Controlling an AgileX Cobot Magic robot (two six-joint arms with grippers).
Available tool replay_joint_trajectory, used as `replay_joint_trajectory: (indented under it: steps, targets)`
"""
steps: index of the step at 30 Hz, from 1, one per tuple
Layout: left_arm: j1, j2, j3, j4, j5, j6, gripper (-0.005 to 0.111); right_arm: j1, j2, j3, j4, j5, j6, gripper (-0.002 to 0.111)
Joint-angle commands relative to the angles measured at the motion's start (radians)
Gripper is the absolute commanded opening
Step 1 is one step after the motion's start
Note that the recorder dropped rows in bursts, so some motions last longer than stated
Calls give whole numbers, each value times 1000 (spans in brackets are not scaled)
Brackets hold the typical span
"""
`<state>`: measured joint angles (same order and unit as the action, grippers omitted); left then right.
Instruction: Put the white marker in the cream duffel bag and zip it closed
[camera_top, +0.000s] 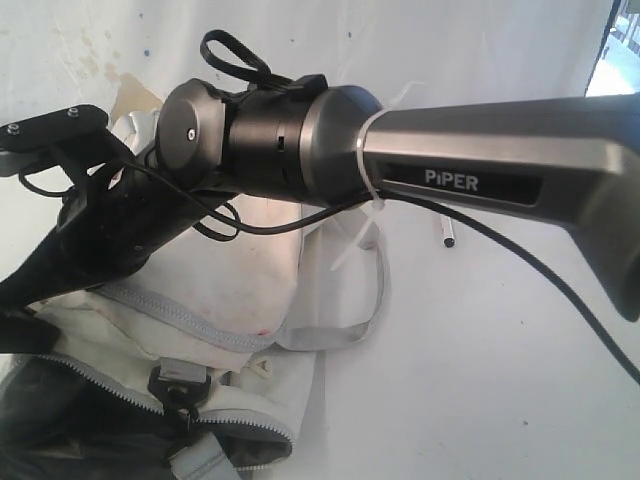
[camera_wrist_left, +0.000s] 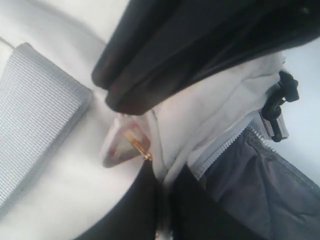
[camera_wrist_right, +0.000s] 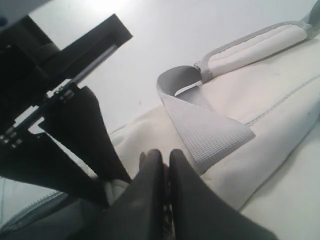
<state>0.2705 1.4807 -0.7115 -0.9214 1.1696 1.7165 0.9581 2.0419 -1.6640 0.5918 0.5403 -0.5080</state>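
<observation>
Bag (camera_top: 230, 270): 1, cream, slumped at the lower left of the white table (camera_top: 480, 380). Its mouth is unzipped onto a dark lining, and 2 grey zipper runs show. 1 dark arm (camera_top: 480, 150) marked PIPER crosses the exterior view above it.

2 grippers meet at the bag's rim, close together. The left gripper (camera_wrist_left: 120, 90) has its 2 fingers closed, pinching the cream rim beside the zipper. The right gripper (camera_wrist_right: 164, 157) has its 2 tips pressed together against the cream fabric; whether anything sits between them cannot be told.

1 grey strap (camera_wrist_right: 210, 132) lies folded over the bag near the right gripper. 1 black buckle (camera_top: 178, 385) hangs at the open mouth.

1 marker (camera_top: 447, 233) lies on the table to the right of the bag, well apart from it and from both grippers. It shows just under the arm, not yet in the bag.
</observation>
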Motion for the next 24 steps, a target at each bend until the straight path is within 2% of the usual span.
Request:
replay_joint_trajectory:
  steps: [1,4,5,7,11,12,18,24]
  targets:
    - [-4,-3,2,68,32,-88,0,-12,-18,1,-14,-64,72,0]
    - [-4,-3,2,60,-11,-155,2,-12,-22,1,-27,-80,92,0]
    - [-4,-3,2,35,-18,-157,8,-12,-25,1,-27,-84,92,0]
    - [-4,-3,2,3,-20,-157,22,-12,-28,1,-27,-85,92,0]
    - [-4,-3,2,-4,-30,-157,59,-12,-28,1,-27,-74,92,0]
    - [-4,-3,2,-4,-42,-161,64,-12,-28,1,-27,-72,92,0]
    - [-4,-3,2,59,-49,-176,56,-12,-28,1,-27,-87,92,0]
    - [-4,-3,2,63,-104,-239,61,-12,-47,1,-29,-102,92,0]
